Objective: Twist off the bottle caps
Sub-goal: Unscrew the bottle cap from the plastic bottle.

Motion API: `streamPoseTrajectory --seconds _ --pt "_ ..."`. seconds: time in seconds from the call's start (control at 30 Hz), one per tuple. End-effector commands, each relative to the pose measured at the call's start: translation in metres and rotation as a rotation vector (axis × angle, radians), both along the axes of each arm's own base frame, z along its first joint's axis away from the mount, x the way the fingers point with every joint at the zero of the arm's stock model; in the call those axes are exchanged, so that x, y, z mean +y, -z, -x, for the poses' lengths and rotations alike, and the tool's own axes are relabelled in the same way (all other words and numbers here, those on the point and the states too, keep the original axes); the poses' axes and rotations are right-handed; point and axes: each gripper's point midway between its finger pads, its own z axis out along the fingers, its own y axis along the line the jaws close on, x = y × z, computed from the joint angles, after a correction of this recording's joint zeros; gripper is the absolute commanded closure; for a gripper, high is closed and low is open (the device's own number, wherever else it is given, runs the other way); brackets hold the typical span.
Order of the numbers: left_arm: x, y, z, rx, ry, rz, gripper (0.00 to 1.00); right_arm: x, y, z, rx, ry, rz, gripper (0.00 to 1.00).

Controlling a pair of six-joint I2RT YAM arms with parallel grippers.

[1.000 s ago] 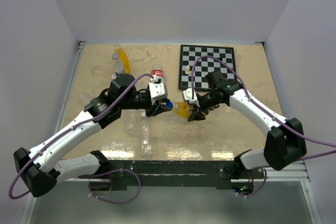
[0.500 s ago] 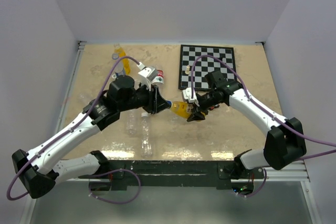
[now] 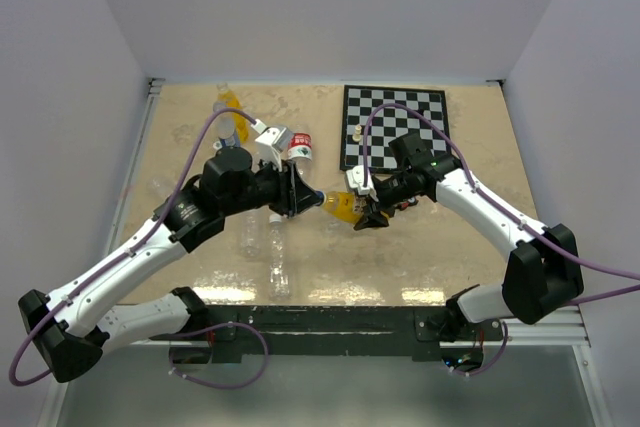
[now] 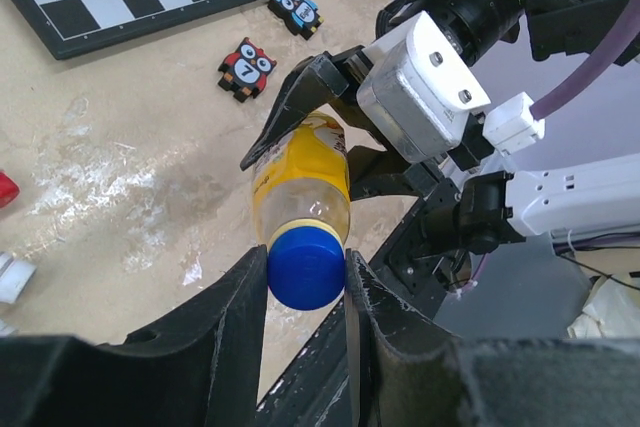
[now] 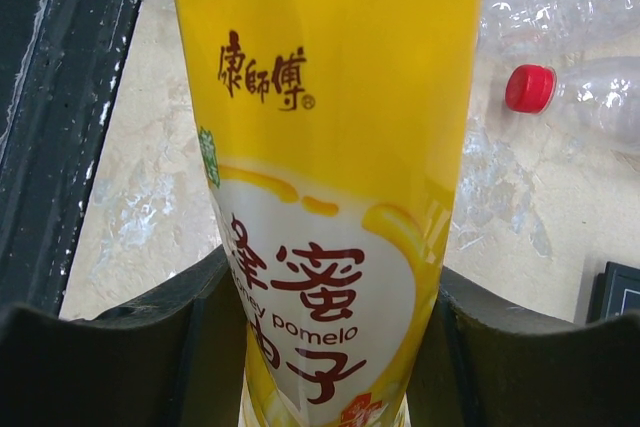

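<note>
An orange-yellow bottle (image 3: 342,207) hangs level above the table's middle, between the two arms. My right gripper (image 3: 362,212) is shut on its body; in the right wrist view its fingers press both sides of the labelled bottle (image 5: 325,147). A blue bottle cap (image 3: 316,198) sits on the bottle's neck, pointing left. My left gripper (image 3: 308,197) is shut on it. In the left wrist view the blue cap (image 4: 306,264) is squeezed between both pads, with the bottle (image 4: 305,179) running away behind it.
A chessboard (image 3: 395,127) with white pieces (image 3: 356,133) lies at the back right. A red-capped clear bottle (image 3: 298,145) lies behind my left wrist, another orange bottle (image 3: 228,102) at the back left. Clear bottles (image 3: 262,232) lie in front. Two owl tokens (image 4: 247,68) lie beside the board.
My left wrist has rolled round the cap while staying shut on it, and the left arm has shifted. The bottle has moved slightly left. The right gripper keeps its hold.
</note>
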Motion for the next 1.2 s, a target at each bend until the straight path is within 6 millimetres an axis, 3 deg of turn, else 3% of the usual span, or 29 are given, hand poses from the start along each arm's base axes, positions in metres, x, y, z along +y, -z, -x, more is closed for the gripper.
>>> streamPoseTrajectory --seconds 0.0,0.1,0.13,0.2,0.4,0.53,0.73,0.93,1.17 --pt "0.004 -0.023 -0.002 -0.159 0.046 0.007 0.71 0.008 -0.023 -0.006 -0.070 -0.039 -0.068 1.00" --pt "0.010 -0.022 0.003 -0.271 0.119 -0.067 0.22 0.008 -0.023 -0.006 -0.072 -0.039 -0.069 1.00" --pt "0.012 -0.023 0.005 -0.304 0.135 -0.082 0.10 0.008 -0.024 -0.007 -0.073 -0.038 -0.069 1.00" --pt "0.020 -0.025 0.005 -0.378 0.141 -0.113 0.01 0.008 -0.024 -0.006 -0.072 -0.039 -0.069 1.00" --pt "0.044 -0.040 0.007 -0.613 0.137 -0.196 0.00 0.008 -0.023 -0.006 -0.071 -0.041 -0.068 1.00" --pt "0.050 -0.022 0.006 -0.718 0.179 -0.271 0.00 0.008 -0.023 -0.007 -0.071 -0.038 -0.066 1.00" --pt "0.038 -0.017 0.024 -0.860 0.317 -0.231 0.00 0.008 -0.022 -0.006 -0.069 -0.043 -0.067 1.00" --pt "0.033 -0.022 0.027 -1.006 0.361 -0.215 0.00 0.008 -0.022 -0.006 -0.069 -0.044 -0.066 1.00" --pt "0.026 -0.018 0.024 -1.016 0.394 -0.227 0.00 0.008 -0.022 -0.005 -0.070 -0.047 -0.066 1.00"
